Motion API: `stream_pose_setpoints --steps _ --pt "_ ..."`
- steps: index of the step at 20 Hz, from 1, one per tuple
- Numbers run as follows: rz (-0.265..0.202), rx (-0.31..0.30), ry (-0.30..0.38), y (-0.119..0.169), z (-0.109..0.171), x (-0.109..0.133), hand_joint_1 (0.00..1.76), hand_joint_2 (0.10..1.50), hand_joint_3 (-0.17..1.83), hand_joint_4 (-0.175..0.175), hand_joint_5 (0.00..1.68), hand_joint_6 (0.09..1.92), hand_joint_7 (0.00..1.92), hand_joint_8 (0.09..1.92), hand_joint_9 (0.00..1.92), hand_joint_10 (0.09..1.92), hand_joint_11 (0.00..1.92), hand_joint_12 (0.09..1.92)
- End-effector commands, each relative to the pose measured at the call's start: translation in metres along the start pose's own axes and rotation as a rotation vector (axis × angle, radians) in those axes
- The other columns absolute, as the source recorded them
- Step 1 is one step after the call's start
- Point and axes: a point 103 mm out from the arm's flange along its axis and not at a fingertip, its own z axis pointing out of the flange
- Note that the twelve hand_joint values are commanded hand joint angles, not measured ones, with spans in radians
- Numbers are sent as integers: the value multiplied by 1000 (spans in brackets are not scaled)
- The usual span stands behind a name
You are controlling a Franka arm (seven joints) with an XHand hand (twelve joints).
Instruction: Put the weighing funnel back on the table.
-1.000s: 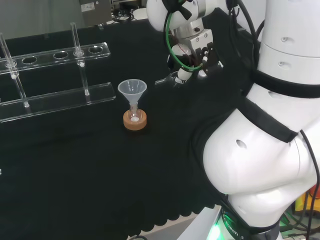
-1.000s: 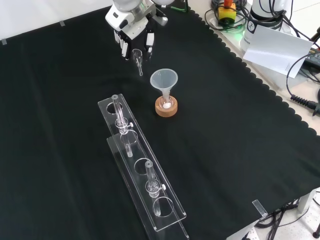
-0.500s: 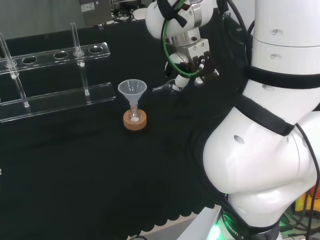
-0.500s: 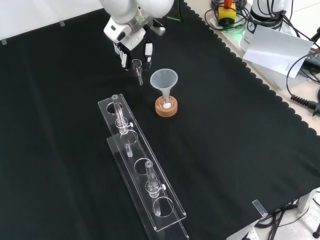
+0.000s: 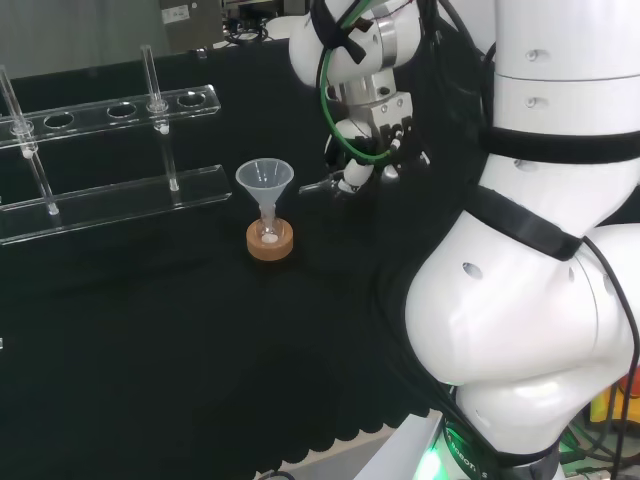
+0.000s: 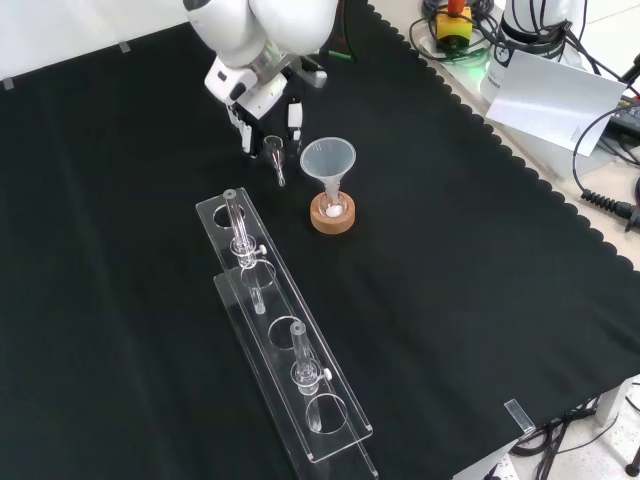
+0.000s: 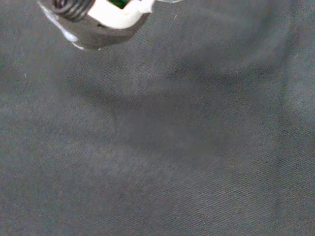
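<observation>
In the front view we see the hand (image 6: 262, 100) in the upper centre of the frame, just left of the funnel (image 6: 328, 160), w/ its fingers (image 6: 293, 115) pointing down and pinched on the wide end of the weighing funnel (image 6: 273, 157). The small clear piece hangs below them, stem toward the bottom of the frame; we can't tell if its tip touches the black cloth (image 6: 480, 260). In the head view the hand (image 5: 372, 140) sits at upper centre, right of the funnel (image 5: 265, 181), and the weighing funnel (image 5: 322, 184) pokes out to its left, approx level. The funnel stands mouth up in a small flask (image 6: 331, 205) on a cork ring (image 6: 332, 219). A clear rack (image 6: 285, 350) w/ glass tubes (image 6: 236, 225) runs toward the bottom of the front view. In the wrist view a bit of the hand (image 7: 106, 17) shows over cloth
</observation>
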Motion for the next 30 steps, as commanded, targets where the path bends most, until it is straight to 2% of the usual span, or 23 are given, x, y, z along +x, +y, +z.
stream_pose_setpoints --steps 1,15,30 --pt "-25 -19 66 18 14 2 1054 838 495 175 1062 973 1216 375 1455 87 1200 789" --pt "-51 -14 75 29 23 13 1052 843 490 175 1057 979 1212 380 1454 87 1199 796" --pt "-56 -7 68 34 31 20 1044 870 455 175 1036 1001 1193 399 1449 87 1192 809"
